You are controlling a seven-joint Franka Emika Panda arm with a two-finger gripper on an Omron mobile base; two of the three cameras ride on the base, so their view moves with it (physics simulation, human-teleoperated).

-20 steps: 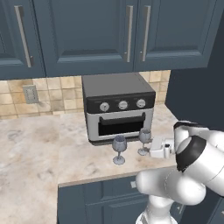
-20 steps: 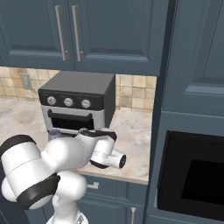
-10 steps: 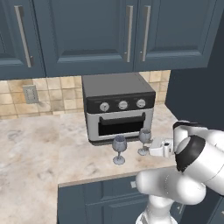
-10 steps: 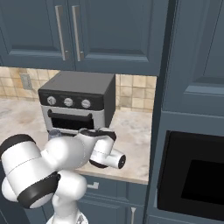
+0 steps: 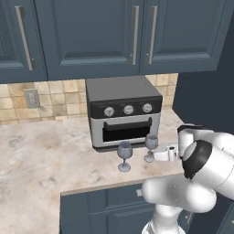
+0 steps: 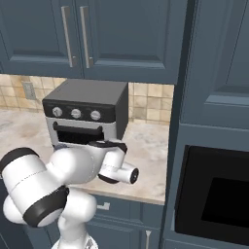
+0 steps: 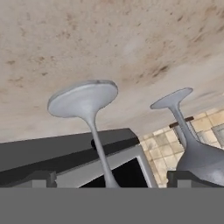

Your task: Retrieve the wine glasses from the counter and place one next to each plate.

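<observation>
Two clear wine glasses stand upright on the marble counter in front of a toaster oven, one on the left and one on the right. My gripper reaches in from the right, low beside the right glass, and stands open. The hand view is rolled upside down. There the nearer glass has its thin stem between my open gripper fingertips, touching neither. The other glass is off to the right of them. The plates are out of view.
A silver and black toaster oven sits close behind the glasses against the tiled wall. Dark blue upper cabinets hang above. A tall cabinet with a built-in black oven closes off the counter's right end.
</observation>
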